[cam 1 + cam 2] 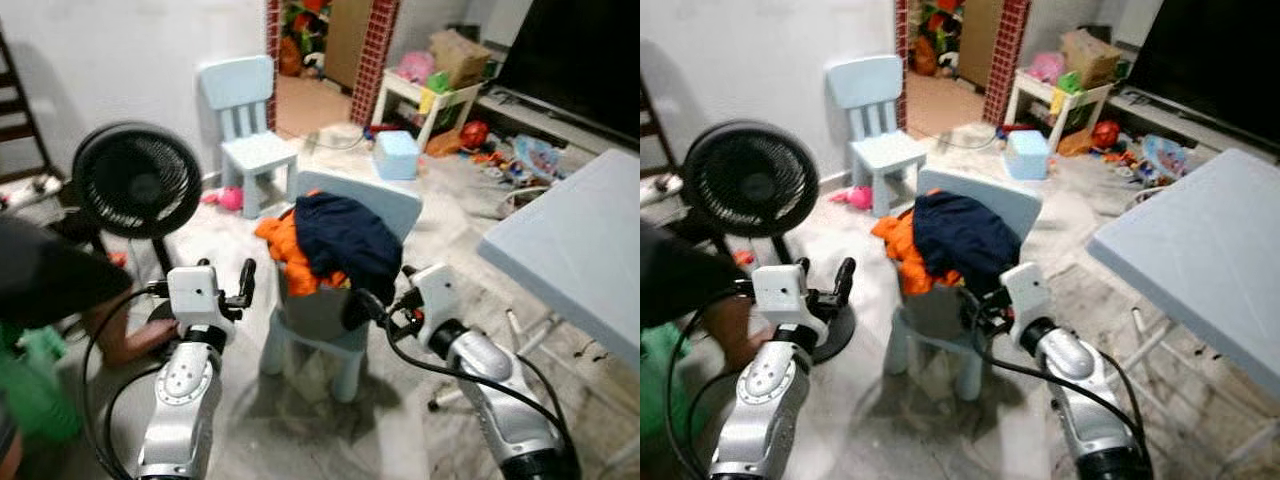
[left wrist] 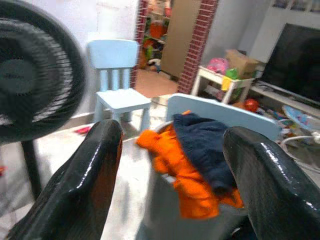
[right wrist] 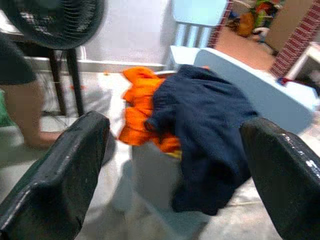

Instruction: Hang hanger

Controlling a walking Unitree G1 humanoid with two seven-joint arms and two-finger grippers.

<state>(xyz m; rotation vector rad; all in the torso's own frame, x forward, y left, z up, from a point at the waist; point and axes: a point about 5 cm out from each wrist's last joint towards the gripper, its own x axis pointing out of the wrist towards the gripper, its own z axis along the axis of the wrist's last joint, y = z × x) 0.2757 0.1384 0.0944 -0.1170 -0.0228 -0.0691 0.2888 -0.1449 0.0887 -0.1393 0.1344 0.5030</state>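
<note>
Two garments, a navy garment (image 1: 345, 240) and an orange garment (image 1: 290, 255), are heaped in a grey bin on the seat of a small pale-blue chair (image 1: 385, 200) straight ahead at twelve o'clock; no hanger can be made out among them. The left gripper (image 1: 238, 285) is raised at about ten o'clock of the chair, fingers spread wide and holding nothing. The right gripper (image 1: 372, 308) sits just beside the hanging navy cloth at about five o'clock of the heap, also wide apart and empty. A black fan (image 1: 137, 180) stands at ten o'clock, near the left arm, with a crouching person (image 1: 45, 280) at nine o'clock beside its base. The edge of a pale-blue table (image 1: 570, 250) juts in at three o'clock, leaving a strip of bare floor (image 1: 450, 230) between it and the chair. A second pale-blue chair (image 1: 245, 120) stands farther off at eleven o'clock by the wall. The right wrist view (image 3: 205, 135) shows the navy cloth drooping down the side of the bin, and the person's bare leg (image 3: 25, 115) beside the fan pole (image 3: 75, 85).
</note>
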